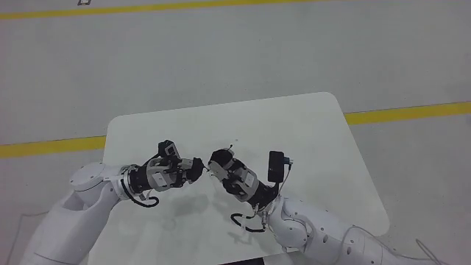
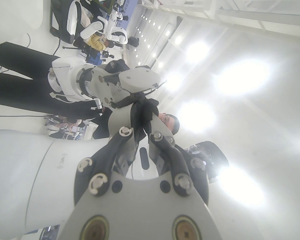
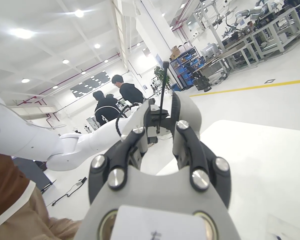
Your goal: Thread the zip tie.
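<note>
1. Over the table [image 1: 316,125], above its left half, both grippers meet tip to tip.
2. Clamped, the left gripper [image 2: 143,114] appears to pinch the black zip tie [image 3: 162,93]; the right gripper [image 3: 163,99] has its fingers spread around it.
3. Likely trouble: the thin strip bends or slips if the right closes off-centre.

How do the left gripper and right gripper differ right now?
In the top view the left gripper points sideways across the table; the right gripper slants in from the near edge. The zip tie stands up nearer the right gripper than the left gripper. Both hang above the table, tip to tip.
</note>
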Robot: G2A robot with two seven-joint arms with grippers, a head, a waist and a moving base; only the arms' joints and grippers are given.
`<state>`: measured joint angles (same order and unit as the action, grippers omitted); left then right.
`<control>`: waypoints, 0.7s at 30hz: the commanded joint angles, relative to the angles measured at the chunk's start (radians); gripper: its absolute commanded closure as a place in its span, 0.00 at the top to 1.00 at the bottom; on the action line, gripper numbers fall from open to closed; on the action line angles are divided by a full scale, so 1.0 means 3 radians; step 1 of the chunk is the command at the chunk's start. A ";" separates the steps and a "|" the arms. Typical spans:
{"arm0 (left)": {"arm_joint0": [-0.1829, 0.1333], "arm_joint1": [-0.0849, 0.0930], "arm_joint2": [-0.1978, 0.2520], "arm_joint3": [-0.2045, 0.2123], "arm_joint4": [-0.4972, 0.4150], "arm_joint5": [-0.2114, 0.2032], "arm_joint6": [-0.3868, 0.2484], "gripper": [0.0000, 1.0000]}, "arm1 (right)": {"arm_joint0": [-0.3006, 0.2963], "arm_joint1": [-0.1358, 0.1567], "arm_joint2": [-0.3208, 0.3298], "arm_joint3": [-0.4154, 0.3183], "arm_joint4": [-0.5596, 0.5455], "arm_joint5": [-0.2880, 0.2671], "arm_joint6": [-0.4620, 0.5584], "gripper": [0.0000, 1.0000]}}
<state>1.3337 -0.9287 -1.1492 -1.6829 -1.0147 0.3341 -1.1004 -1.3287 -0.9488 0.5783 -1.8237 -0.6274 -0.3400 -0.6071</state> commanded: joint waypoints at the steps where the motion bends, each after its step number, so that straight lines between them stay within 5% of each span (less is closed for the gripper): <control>1: 0.0000 0.0000 0.0000 0.0000 0.0000 0.0000 0.0000 0.00 | -0.0009 -0.0002 0.0014 -0.0002 -0.0005 0.0000 0.0010 0.95; 16: 0.0000 0.0000 0.0000 0.0000 0.0000 0.0000 0.0000 0.00 | -0.0140 0.0030 0.0142 0.0037 -0.0281 0.0000 -0.0020 1.00; 21: -0.0035 -0.0056 0.0154 -0.0037 -0.0200 -0.0080 0.0233 0.00 | -0.0282 0.0056 0.0281 0.0124 -0.0559 0.0023 -0.0141 1.00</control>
<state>1.3257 -0.9416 -1.1149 -1.6969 -1.0574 0.3145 -1.0413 -1.4048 -0.9324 0.6548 -1.7883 -0.7830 -0.3384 -0.6424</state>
